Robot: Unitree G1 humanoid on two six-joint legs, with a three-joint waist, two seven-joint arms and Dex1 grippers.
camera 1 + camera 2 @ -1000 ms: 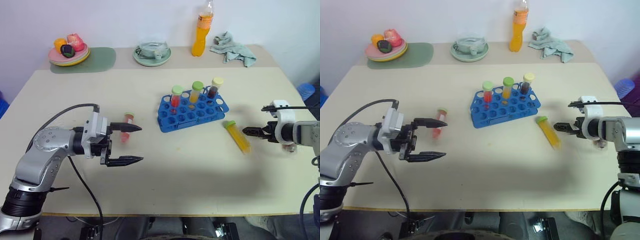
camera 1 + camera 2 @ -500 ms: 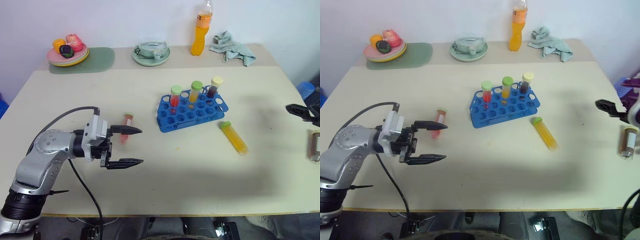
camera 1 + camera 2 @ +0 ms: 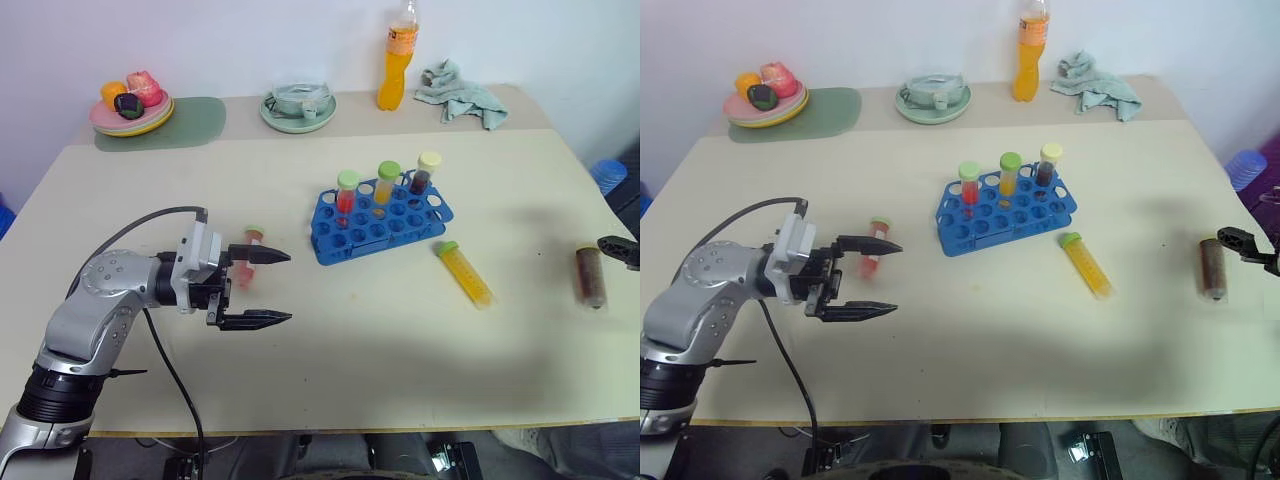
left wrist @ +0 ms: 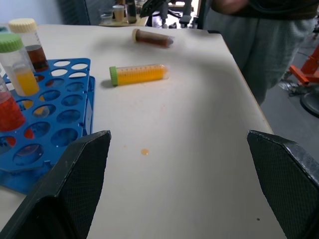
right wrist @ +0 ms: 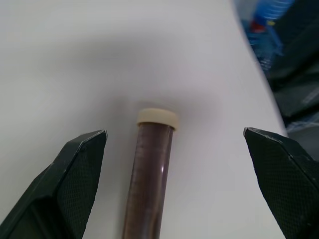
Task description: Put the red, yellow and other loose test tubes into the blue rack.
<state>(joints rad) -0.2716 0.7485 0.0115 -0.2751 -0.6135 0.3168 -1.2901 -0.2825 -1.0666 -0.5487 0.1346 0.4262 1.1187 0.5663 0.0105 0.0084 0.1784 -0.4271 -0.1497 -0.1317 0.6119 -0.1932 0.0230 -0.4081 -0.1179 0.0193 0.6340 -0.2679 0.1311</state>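
Beige table (image 3: 330, 380) fills my frame. Blue rack (image 3: 380, 224) sits at centre with three capped tubes upright in its back row. Red tube (image 3: 250, 262) lies left of centre, just behind my left gripper (image 3: 275, 288), fingers apart and empty. Yellow tube (image 3: 464, 273) lies right of the rack. Brown tube (image 3: 590, 277) lies at far right, near my right gripper (image 3: 1245, 244), also spread, holding nothing.

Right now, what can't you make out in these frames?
- Red tube lying on the table: partly behind the left gripper finger in the eye views.
- Right gripper: cut off by the eye view's right edge.
- Brown tube: lower end cut by the right wrist view's edge.
- Orange bottle label: too small to read.
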